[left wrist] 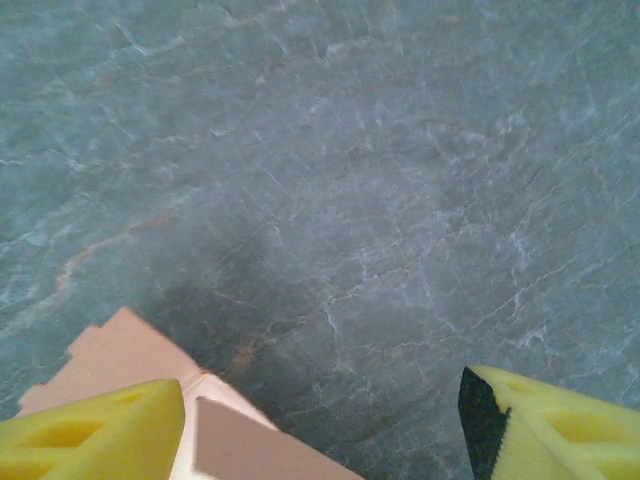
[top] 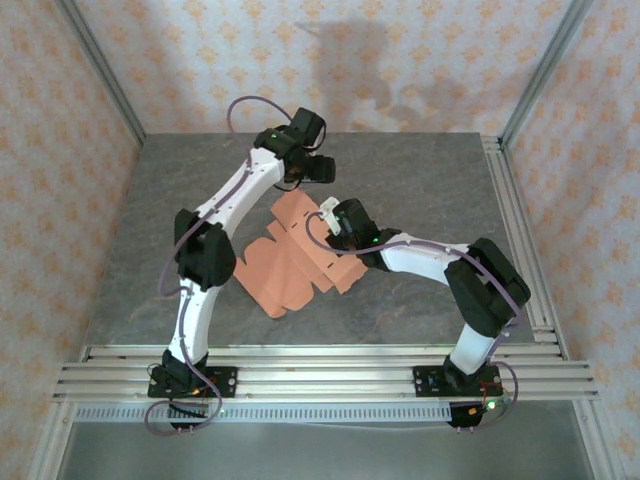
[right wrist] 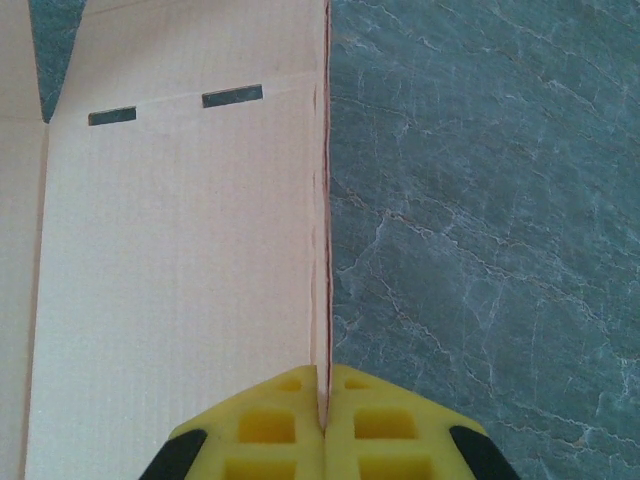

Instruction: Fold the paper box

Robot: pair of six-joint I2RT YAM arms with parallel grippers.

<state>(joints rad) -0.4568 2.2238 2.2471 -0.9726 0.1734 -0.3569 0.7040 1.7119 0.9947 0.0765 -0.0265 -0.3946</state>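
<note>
We see a salmon-orange paper box (top: 285,280) on a dark grey table (top: 430,190) veined with pale marbling. The walls (top: 200,50) are cream with a repeating orange floral motif. The arms (top: 243,187) are white with black joints, and the right gripper (right wrist: 324,385) is yellow with black pads.

table (top: 430,180) lies bare far right (paper box (top: 285,272) blocks centre)

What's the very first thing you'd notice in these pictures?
The orange paper box, lying as a flat cut-out sheet in the middle of the grey table. Next, the right gripper, shut on the sheet's edge, while the left gripper hangs open beside one corner.
</note>
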